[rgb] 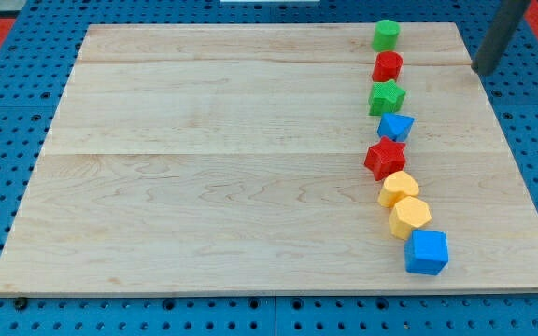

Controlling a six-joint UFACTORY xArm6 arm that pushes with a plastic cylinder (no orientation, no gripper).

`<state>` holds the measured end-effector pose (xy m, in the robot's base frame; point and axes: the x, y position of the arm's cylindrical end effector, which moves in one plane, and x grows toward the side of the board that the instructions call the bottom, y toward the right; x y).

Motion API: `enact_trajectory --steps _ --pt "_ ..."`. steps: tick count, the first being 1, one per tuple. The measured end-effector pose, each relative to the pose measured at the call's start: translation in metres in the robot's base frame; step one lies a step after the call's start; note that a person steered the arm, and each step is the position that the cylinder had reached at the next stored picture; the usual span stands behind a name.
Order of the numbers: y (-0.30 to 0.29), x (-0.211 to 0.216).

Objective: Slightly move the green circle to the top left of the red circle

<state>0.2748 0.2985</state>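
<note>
You see the green circle point(387, 35) at the view's top right of the board point(204, 168), directly above the red circle point(388, 66) and nearly touching it. Below run the green star point(387, 97), blue block point(396, 126), red star point(385, 158), two yellow blocks point(398, 188) point(409, 217) and blue cube point(426, 252). My tip point(480, 71) rests well right of the red circle. No pincer exists here, so none opens or closes.
</note>
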Motion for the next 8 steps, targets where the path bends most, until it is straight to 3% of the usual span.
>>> enact_trajectory --steps 2,5,8 --pt "-0.031 -0.084" --pt "-0.092 -0.076" --pt "-0.093 -0.075"
